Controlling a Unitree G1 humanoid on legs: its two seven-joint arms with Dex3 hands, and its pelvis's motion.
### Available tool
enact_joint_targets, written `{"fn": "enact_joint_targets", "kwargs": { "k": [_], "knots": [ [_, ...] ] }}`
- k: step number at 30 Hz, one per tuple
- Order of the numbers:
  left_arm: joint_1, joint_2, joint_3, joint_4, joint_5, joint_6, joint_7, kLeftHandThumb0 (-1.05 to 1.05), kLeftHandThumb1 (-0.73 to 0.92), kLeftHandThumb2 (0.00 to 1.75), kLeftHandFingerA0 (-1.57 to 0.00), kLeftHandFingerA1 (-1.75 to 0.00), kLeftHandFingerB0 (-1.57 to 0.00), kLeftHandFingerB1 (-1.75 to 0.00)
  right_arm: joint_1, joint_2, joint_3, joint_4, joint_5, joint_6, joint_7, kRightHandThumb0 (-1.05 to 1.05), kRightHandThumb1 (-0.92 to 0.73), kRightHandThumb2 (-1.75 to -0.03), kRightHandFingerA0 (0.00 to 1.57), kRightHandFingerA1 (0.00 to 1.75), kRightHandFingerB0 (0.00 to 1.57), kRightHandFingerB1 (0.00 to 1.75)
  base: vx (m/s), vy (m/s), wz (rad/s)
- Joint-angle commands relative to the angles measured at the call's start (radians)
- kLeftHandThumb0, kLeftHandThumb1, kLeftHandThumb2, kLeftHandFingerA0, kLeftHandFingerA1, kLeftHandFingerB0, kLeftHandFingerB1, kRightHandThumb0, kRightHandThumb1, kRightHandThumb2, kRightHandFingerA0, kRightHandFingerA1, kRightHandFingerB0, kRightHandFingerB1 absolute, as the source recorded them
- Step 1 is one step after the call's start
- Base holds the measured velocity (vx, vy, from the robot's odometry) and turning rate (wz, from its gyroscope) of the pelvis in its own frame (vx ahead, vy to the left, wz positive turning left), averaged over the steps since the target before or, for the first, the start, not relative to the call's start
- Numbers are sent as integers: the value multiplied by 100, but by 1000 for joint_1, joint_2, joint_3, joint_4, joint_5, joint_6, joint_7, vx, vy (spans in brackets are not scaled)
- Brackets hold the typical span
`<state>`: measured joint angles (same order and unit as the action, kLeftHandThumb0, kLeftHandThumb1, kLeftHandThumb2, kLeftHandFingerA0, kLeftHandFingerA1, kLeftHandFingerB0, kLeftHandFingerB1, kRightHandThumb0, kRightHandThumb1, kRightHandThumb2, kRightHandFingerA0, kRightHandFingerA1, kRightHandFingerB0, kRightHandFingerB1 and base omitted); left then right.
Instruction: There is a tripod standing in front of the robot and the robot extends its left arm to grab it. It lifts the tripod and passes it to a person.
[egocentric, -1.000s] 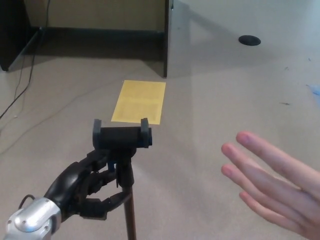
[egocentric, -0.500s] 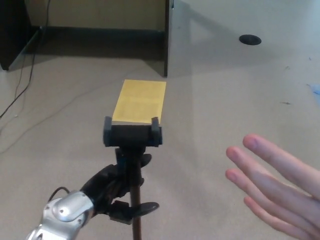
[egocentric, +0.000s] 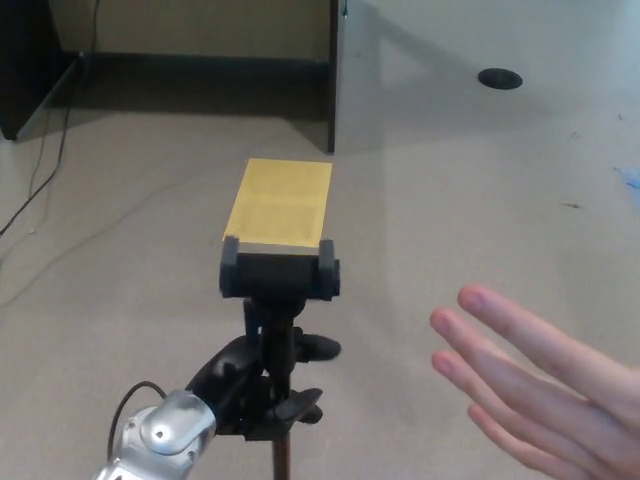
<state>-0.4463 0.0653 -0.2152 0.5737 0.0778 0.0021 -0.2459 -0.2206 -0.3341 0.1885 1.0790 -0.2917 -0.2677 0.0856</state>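
The tripod (egocentric: 279, 300) is a dark pole topped by a black phone clamp, upright at lower centre of the head view. My left hand (egocentric: 262, 385) is shut on the pole just under the clamp, black fingers wrapped round it, silver wrist at the bottom left. A person's open hand (egocentric: 535, 385) reaches in from the lower right, fingers spread and pointing toward the tripod, a short gap away from it. My right hand does not show.
A yellow rectangle (egocentric: 280, 202) lies on the beige floor behind the tripod. A dark desk panel (egocentric: 332, 75) stands at the top centre, cables (egocentric: 45, 165) trail at the left, and a black round disc (egocentric: 498, 78) sits at the top right.
My left hand has carried the tripod to the right and slightly lower in the picture, toward the person's hand. The person's hand has edged a little leftward.
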Motion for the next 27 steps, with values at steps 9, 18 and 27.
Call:
{"fn": "enact_joint_targets", "kwargs": {
  "k": [9, 18, 27],
  "knots": [
    [6, -50, 84, 16, 18, -202, 143, -5, 87, 77, -86, -144, -69, -117, -7, -11, 6, 15, -9, 25, 20, -39, -69, -61, 64, 41, 43, 34, 0, 0, 0],
    [-6, -83, 90, -175, -6, -125, 112, -7, 86, 73, -93, -140, -68, -116, -7, -22, 19, 14, -27, 21, 5, -40, -70, -61, 68, 43, 45, 35, 0, 0, 0],
    [-131, -136, 88, -520, -98, 104, 48, -7, 77, 82, -108, -130, -79, -114, 29, -18, 19, 14, -23, 14, 12, -40, -68, -61, 65, 42, 46, 35, 0, 0, 0]
  ]
}}
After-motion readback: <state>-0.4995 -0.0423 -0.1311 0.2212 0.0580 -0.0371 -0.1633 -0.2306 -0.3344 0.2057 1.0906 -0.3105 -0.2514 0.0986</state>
